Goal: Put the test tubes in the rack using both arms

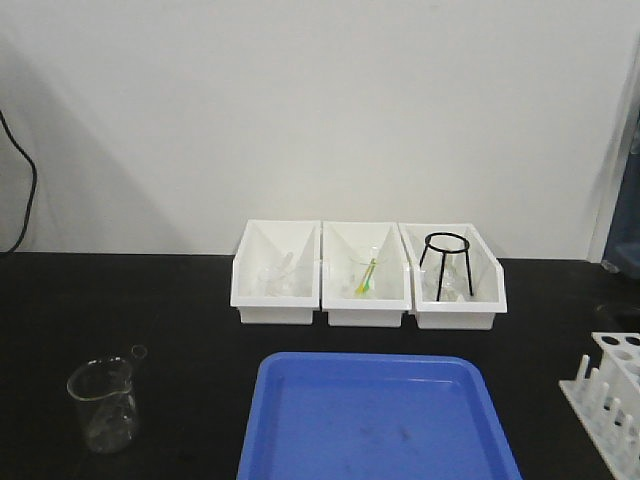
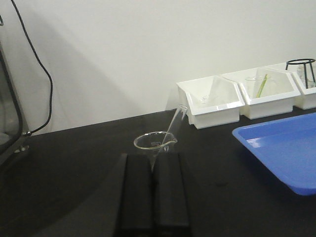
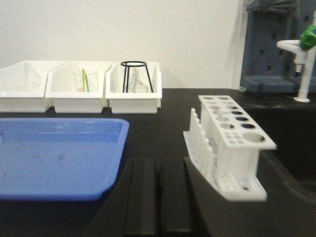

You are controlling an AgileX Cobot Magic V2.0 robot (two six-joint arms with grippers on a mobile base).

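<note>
Black table [image 1: 180, 300], white wall behind. Neither of my arms shows in the front view; each wrist view only catches the jaws at its bottom edge.

Hard to read:
- rack [image 1: 610, 395] is cut off by the right edge in the front view. It stands on the table right of the blue tray [image 1: 380, 420]. The right wrist view shows it whole [image 3: 232, 143], upright.
- test tube [image 2: 175, 123] leans in the beaker [image 2: 154, 142]. From the front the beaker [image 1: 102, 405] sits front-left and the tube barely shows.
- clear glassware in the three white bins [image 1: 365, 312] is mostly a blur. Only the yellow-green stick [image 1: 368, 275] and the black wire stand [image 1: 446, 250] are plain.

Pose:
- left jaws: low over the table, level, pointing at the beaker just past the tips. Together, holding nothing.
- right jaws: low and level, tray ahead-left, rack close on the right. Together, holding nothing.
</note>
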